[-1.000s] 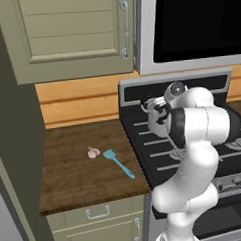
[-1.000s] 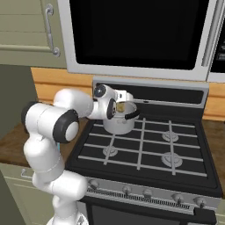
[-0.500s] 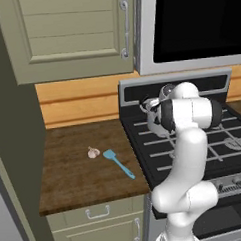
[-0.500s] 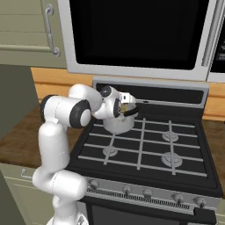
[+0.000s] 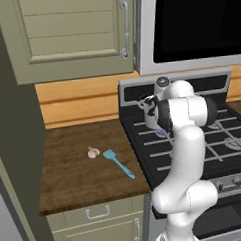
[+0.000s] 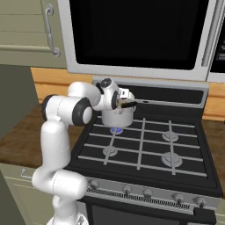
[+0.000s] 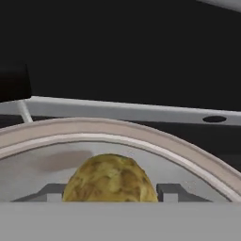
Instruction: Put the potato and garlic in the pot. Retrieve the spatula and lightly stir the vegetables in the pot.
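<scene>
Hand view: potato (image 7: 109,179) down inside pot (image 7: 141,141); firm, lumpy, light, likely rolls; best pinched across narrow middle

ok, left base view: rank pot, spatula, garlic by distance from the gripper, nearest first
1. Pot: just above the stove's back-left burner, right at the gripper, which is at its rim.
2. Spatula: on the wooden counter left of the stove.
3. Garlic: on the counter just left of the spatula's head, slightly farther out.

Flat even rendered light, soft faint shadows, no glare, slightly coarse pixelated edges, dark upper hand view
</scene>
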Controlling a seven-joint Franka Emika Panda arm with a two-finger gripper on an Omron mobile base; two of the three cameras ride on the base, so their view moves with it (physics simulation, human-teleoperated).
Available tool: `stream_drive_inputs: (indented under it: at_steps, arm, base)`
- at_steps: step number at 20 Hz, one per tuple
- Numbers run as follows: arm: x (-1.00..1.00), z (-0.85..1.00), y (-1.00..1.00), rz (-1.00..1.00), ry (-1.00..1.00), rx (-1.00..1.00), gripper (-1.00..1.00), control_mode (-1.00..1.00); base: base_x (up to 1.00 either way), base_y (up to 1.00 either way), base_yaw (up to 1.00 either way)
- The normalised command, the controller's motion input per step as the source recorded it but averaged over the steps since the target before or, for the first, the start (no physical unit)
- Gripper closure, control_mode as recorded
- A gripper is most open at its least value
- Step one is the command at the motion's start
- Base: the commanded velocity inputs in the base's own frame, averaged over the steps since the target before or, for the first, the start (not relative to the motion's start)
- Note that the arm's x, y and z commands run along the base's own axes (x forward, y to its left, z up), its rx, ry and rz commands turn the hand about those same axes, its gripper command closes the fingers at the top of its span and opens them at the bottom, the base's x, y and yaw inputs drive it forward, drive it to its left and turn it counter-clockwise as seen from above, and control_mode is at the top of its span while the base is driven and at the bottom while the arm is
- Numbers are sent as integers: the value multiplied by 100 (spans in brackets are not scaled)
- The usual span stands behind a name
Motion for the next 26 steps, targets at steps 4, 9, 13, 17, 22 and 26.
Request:
stream_drive_inputs:
  at_steps: [4,9,13,17,22,26]
  arm:
    - [-12,-2,-19,0,1,3,-100,-100]
    - [-8,0,-3,0,-1,1,-100,-100]
    - [-40,7,0,0,-8,0,-100,-100]
    - [-78,32,0,0,-13,0,-100,-100]
    - [-95,38,8,0,-14,0,-100,-100]
    - [-83,88,41,0,-16,2,-100,-100]
  base:
    - [0,0,0]
    - [0,0,0]
    - [0,0,0]
    - [0,0,0]
    - [0,0,0]
    - [0,0,0]
